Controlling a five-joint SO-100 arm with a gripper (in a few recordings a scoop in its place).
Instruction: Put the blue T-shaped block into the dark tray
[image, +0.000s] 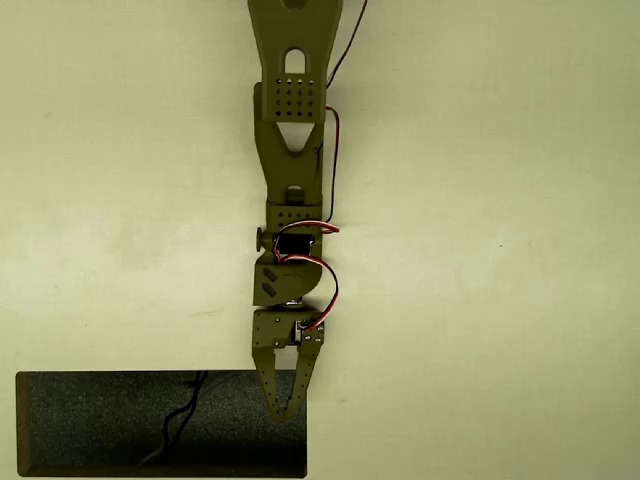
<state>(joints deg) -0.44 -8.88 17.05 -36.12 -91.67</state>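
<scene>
- Overhead view: olive-green plastic robot arm (292, 180) with red and black wires reaches down over a plain cream table (500, 250).
- Two-finger gripper (287, 412): fingers meet at a narrow point, seemingly closed; whether they hold anything, I cannot tell.
- Long black rectangular dark tray (100, 425), speckled rough floor, thin raised rim, lies beneath and left of the fingertips.
</scene>
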